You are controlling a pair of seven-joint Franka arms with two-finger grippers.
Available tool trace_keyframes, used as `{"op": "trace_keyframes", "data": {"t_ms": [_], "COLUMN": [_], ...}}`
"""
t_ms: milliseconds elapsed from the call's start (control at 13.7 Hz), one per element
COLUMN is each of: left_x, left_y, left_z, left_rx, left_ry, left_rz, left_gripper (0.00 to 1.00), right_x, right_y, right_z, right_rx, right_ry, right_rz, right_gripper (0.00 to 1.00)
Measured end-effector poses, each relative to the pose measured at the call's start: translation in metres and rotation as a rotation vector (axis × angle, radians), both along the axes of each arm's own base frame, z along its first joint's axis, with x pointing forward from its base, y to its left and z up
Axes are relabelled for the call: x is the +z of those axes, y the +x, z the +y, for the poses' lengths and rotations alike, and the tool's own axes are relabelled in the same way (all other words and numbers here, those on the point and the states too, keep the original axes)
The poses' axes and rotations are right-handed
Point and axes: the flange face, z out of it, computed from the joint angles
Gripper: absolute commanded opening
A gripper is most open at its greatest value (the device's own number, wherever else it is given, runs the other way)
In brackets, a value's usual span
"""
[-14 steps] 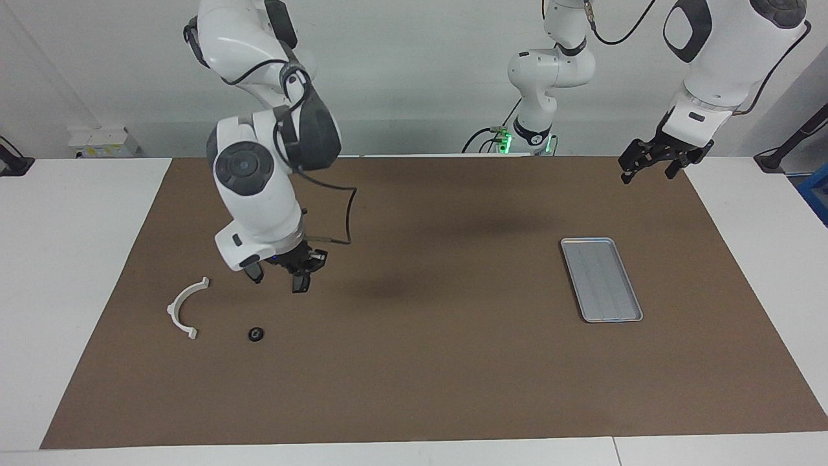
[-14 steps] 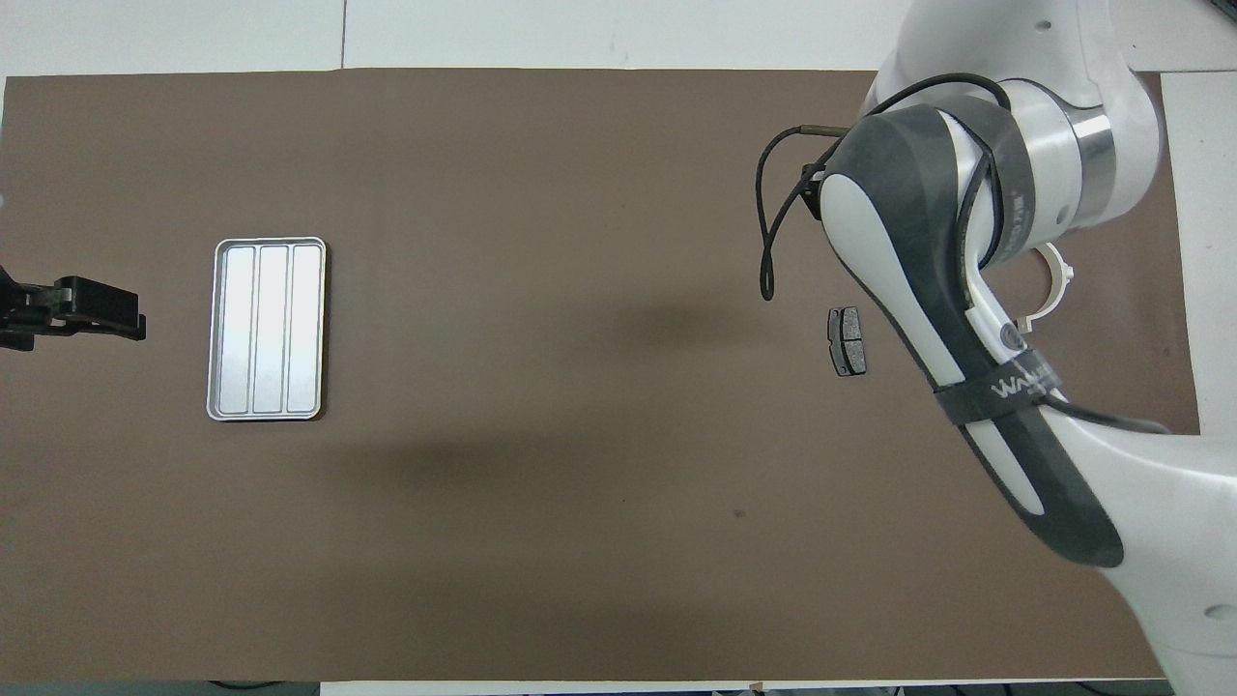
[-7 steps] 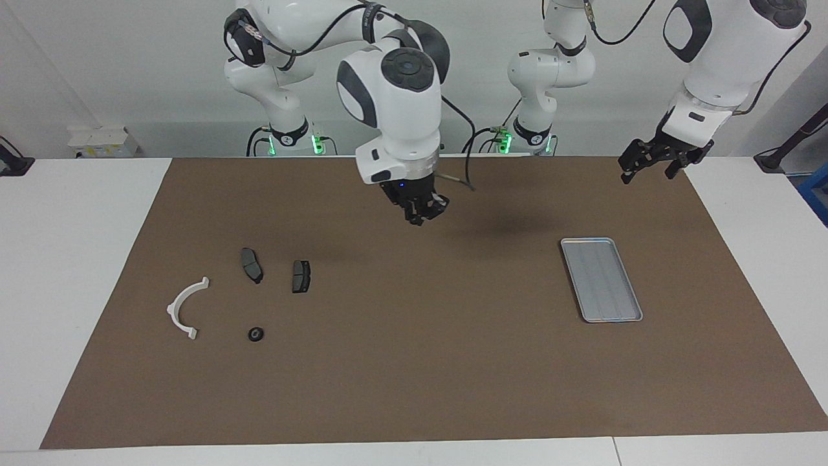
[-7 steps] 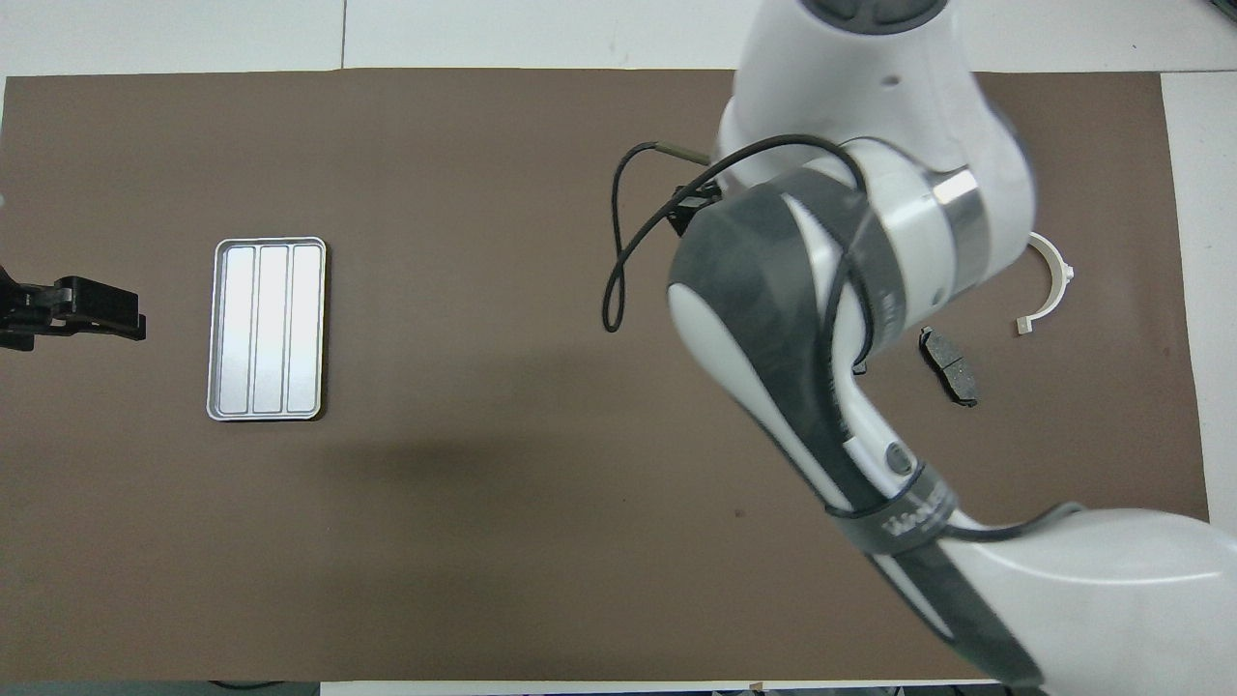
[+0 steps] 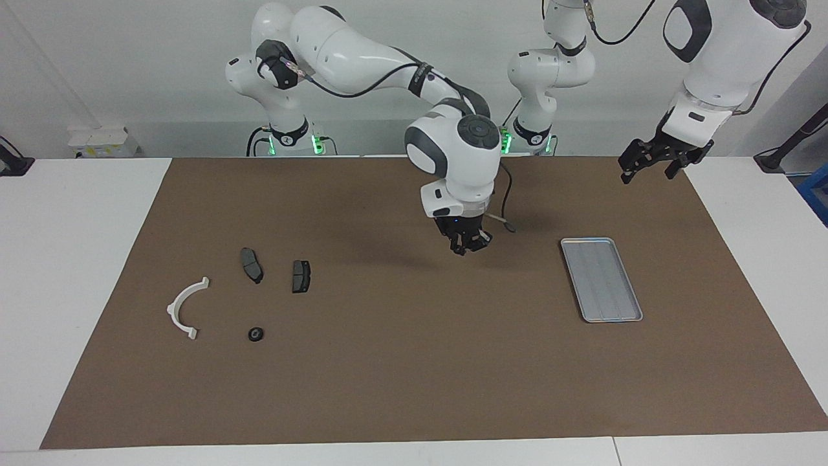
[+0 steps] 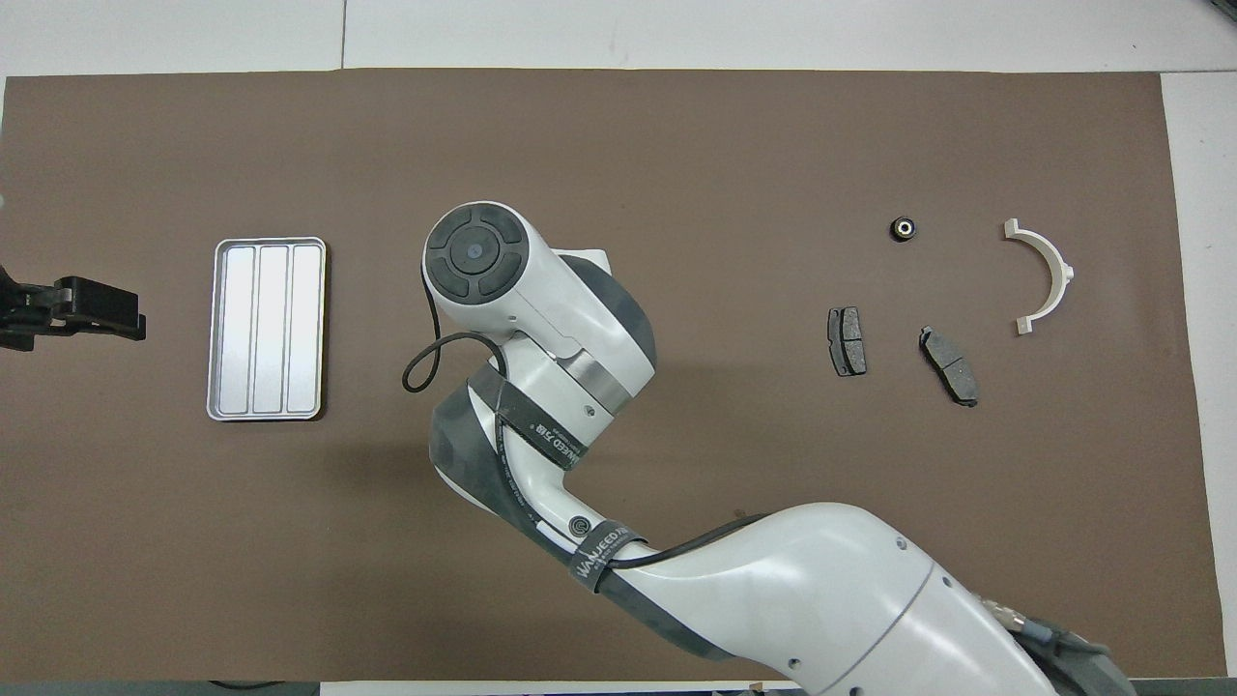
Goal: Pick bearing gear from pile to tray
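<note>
The pile lies toward the right arm's end of the table: a white arc bracket [image 5: 184,309] [image 6: 1047,275], two dark brake pads [image 5: 251,265] [image 5: 301,276] [image 6: 847,340] [image 6: 950,364] and one small black round piece [image 5: 256,334] [image 6: 903,228]. The silver grooved tray [image 5: 601,279] [image 6: 267,329] lies toward the left arm's end and is empty. My right gripper [image 5: 464,246] hangs over the mat's middle, between pile and tray. Its fingers are drawn together on what looks like a tiny dark piece. In the overhead view its own arm hides it. My left gripper [image 5: 652,166] [image 6: 82,309] waits open, raised beside the tray.
A brown mat [image 5: 414,362] covers most of the white table [image 5: 77,259]. The right arm [image 6: 541,319] stretches across the mat's middle from its base.
My right gripper has swung lower from over the brake pads across the mat toward the tray, uncovering both pads. The left arm has not moved.
</note>
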Motion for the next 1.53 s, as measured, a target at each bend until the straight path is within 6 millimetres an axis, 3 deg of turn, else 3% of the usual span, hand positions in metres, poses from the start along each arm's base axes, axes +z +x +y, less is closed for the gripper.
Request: {"op": "trace_keyframes", "data": {"t_ms": [146, 509, 582, 655, 728, 801, 1019, 1165, 1310, 1383, 1528], "left_x": [0.000, 0.000, 0.000, 0.000, 0.000, 0.000, 0.000, 0.000, 0.000, 0.000, 0.000], "left_y": [0.000, 0.000, 0.000, 0.000, 0.000, 0.000, 0.000, 0.000, 0.000, 0.000, 0.000], "left_z": [0.000, 0.000, 0.000, 0.000, 0.000, 0.000, 0.000, 0.000, 0.000, 0.000, 0.000], "left_rx": [0.000, 0.000, 0.000, 0.000, 0.000, 0.000, 0.000, 0.000, 0.000, 0.000, -0.001], "left_ry": [0.000, 0.000, 0.000, 0.000, 0.000, 0.000, 0.000, 0.000, 0.000, 0.000, 0.000], "left_rz": [0.000, 0.000, 0.000, 0.000, 0.000, 0.000, 0.000, 0.000, 0.000, 0.000, 0.000], "left_gripper": [1.00, 1.00, 1.00, 1.00, 1.00, 1.00, 1.00, 1.00, 1.00, 1.00, 1.00], "right_x": [-0.028, -0.070, -0.074, -0.074, -0.074, -0.074, -0.070, -0.042, 0.013, 0.049, 0.111], "right_y": [0.006, 0.015, 0.015, 0.015, 0.014, 0.014, 0.019, 0.036, 0.062, 0.077, 0.100], "right_z": [0.002, 0.001, 0.001, 0.001, 0.001, 0.001, -0.015, -0.038, -0.079, -0.112, -0.198], "right_rx": [0.000, 0.012, 0.018, 0.019, 0.019, 0.019, -0.004, -0.028, 0.019, 0.063, 0.202], "right_ry": [0.004, -0.016, -0.023, -0.025, -0.026, -0.029, -0.094, -0.123, -0.110, -0.094, -0.081], "right_rz": [-0.011, -0.032, -0.037, -0.038, -0.038, -0.034, 0.012, 0.031, 0.022, 0.017, 0.023], "right_gripper": [0.00, 0.00, 0.00, 0.07, 0.69, 1.00, 1.00, 1.00, 1.00, 1.00, 1.00]}}
